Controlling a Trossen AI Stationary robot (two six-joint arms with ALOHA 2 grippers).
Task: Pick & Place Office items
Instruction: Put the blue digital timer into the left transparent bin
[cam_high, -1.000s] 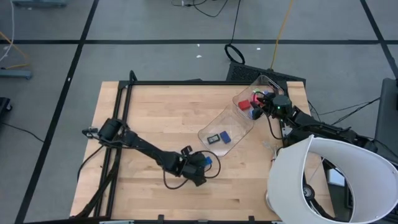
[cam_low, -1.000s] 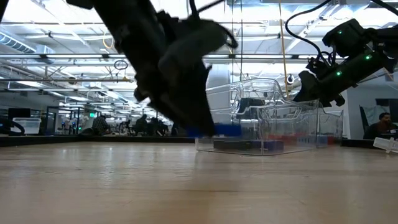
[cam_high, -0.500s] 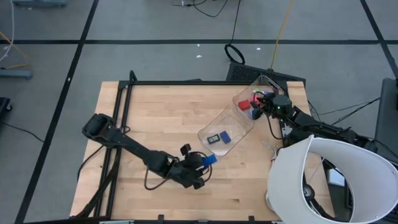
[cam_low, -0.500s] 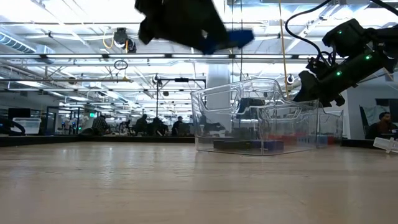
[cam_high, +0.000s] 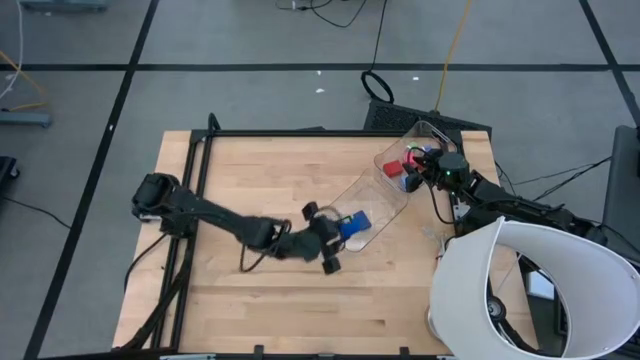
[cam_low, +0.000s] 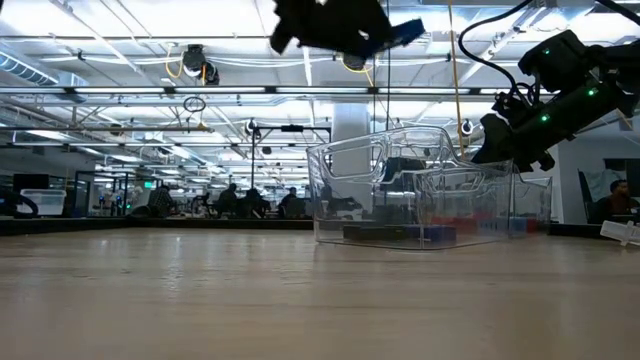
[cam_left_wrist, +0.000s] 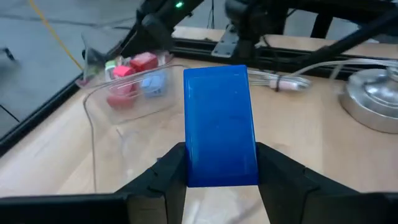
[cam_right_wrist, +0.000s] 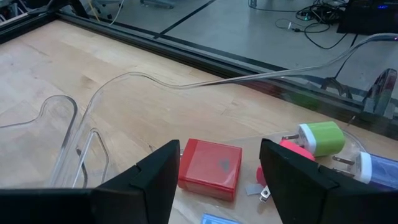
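We see the wooden surface carrying two clear bins that lie end to end along a line from centre toward 1 o'clock. The left arm reaches from 9 o'clock across the middle, and its gripper hangs in the air just at the near bin's 7 o'clock end. The low view shows it well above the surface and higher than the bins' rims. Its jaws are clamped on the sides of a blue block, which stands upright between them in the left wrist view, pointing toward the bins.

The right gripper sits at the far bin, at 1 o'clock of the surface. In its wrist view its jaws stand wide apart with nothing between them, over the pile there.

Inside the bins we can make out a red block, a green plug-like piece, a pinkish-red piece and a pale blue one bunched in the far one. Another blue piece and a dark flat rectangle lie in the near one.

We judge the task nearly done: most items are already in the bins, and we see none loose on the surface. What is left, as far as we can tell, is to carry the held block over the rim and release it.
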